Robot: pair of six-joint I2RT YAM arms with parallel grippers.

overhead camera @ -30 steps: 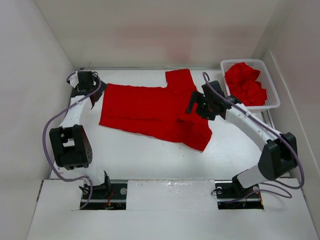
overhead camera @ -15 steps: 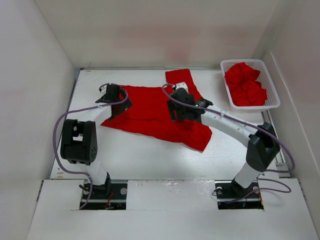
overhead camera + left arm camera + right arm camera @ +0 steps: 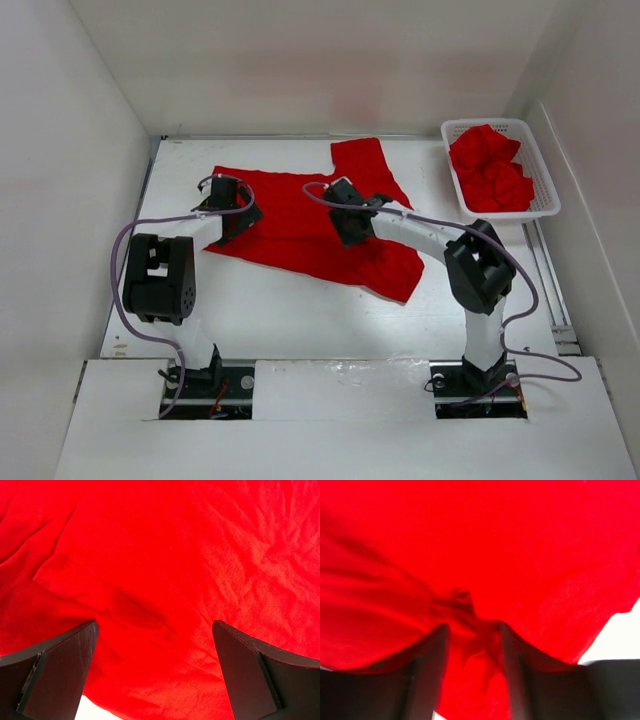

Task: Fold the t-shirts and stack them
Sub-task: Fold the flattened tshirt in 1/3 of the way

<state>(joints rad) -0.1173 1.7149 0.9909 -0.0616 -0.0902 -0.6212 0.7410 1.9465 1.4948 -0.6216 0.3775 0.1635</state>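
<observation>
One red t-shirt [image 3: 290, 215] lies spread across the white table, a sleeve pointing to the far side. My left gripper [image 3: 232, 208] hovers low over its left part, open, with flat cloth [image 3: 160, 555] under the wide gap in the left wrist view [image 3: 155, 645]. My right gripper [image 3: 348, 225] is down on the shirt's middle. In the right wrist view [image 3: 472, 635] its fingers have drawn in on a bunched ridge of red cloth [image 3: 495, 540] that puckers just past the tips. More red t-shirts [image 3: 490, 170] lie crumpled in the basket.
The white mesh basket [image 3: 500, 124] stands at the far right corner. White walls close in the table on the left, back and right. Bare tabletop [image 3: 300, 310] runs between the shirt and the arm bases.
Both arms have swung inward from the shirt's edges onto the shirt. The right jaws have narrowed from wide open, gathering cloth between them. The left jaws stay wide.
</observation>
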